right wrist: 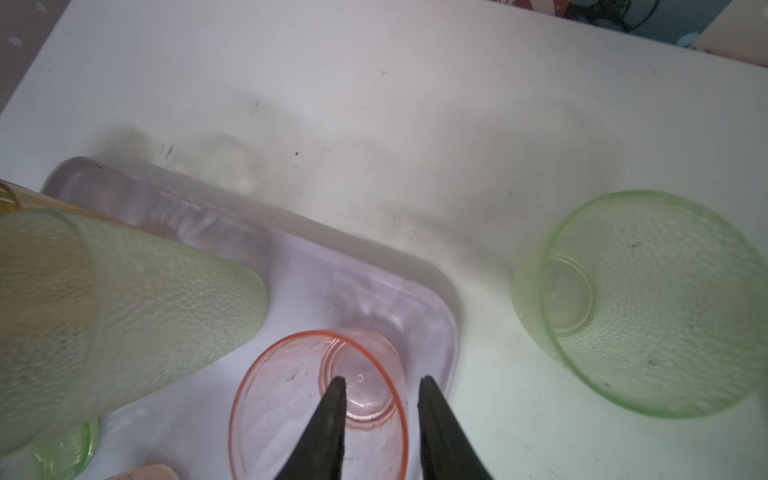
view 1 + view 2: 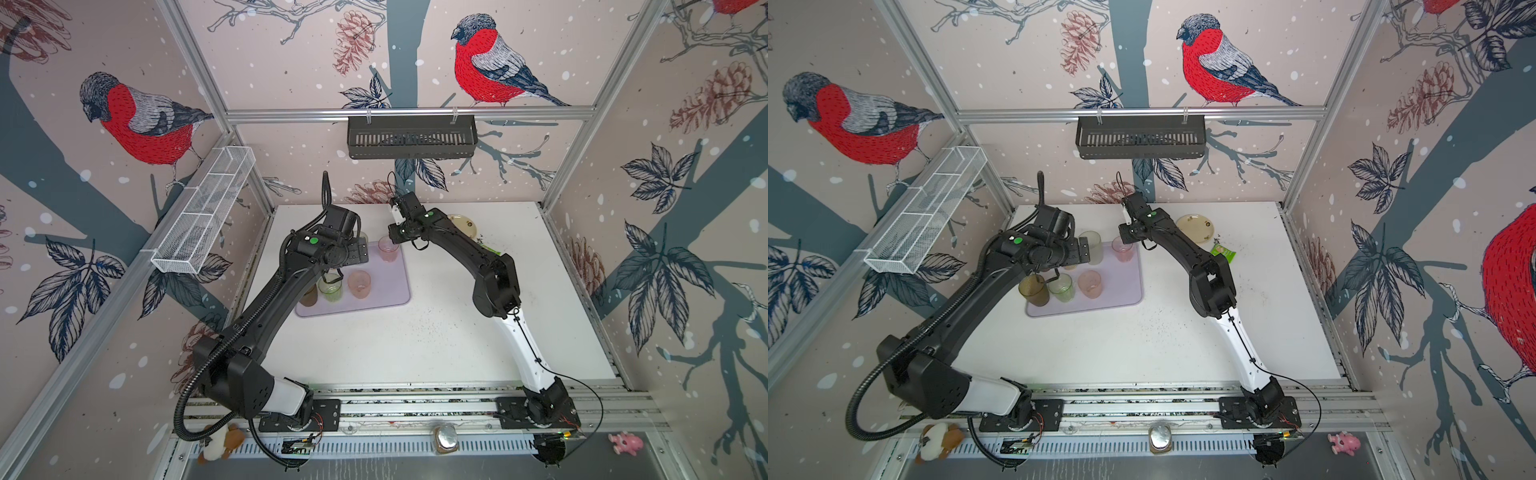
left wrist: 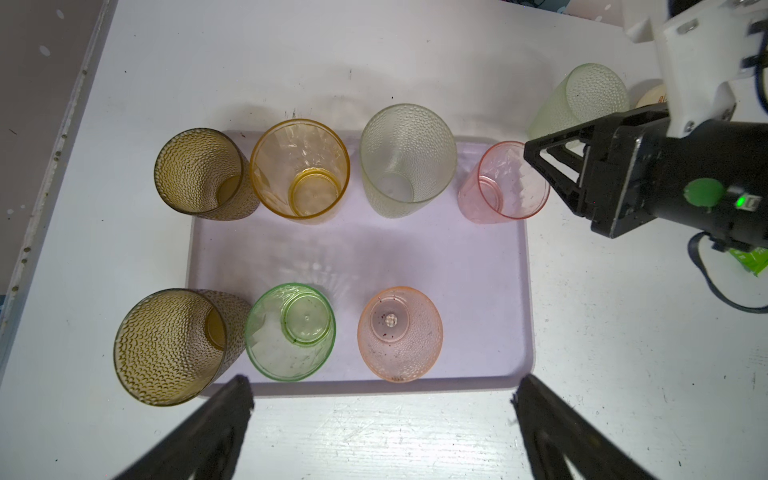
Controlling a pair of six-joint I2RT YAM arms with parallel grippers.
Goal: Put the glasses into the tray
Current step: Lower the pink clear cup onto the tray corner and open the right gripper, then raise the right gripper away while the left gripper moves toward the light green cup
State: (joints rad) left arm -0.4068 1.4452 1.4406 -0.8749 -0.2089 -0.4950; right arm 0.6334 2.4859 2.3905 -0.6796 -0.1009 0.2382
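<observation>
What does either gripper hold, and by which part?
Nothing. The right gripper straddles the rim of the pink glass, jaws apart; the left gripper is open, empty.

Top views: high overhead, facing down on the whole counter (image 2: 415, 340). Left wrist: behind left claw (image 3: 382, 382), downward. Right wrist: close behind right claw (image 1: 383, 380). Shared: tray (image 3: 374, 257) corner.

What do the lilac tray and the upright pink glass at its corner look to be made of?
Tray: likely moulded plastic, smooth satin finish; soft sheen, rounded low rim. Pink glass: translucent, faceted wall, glossy; thin rim suggests plastic, though real glass can't be excluded.
</observation>
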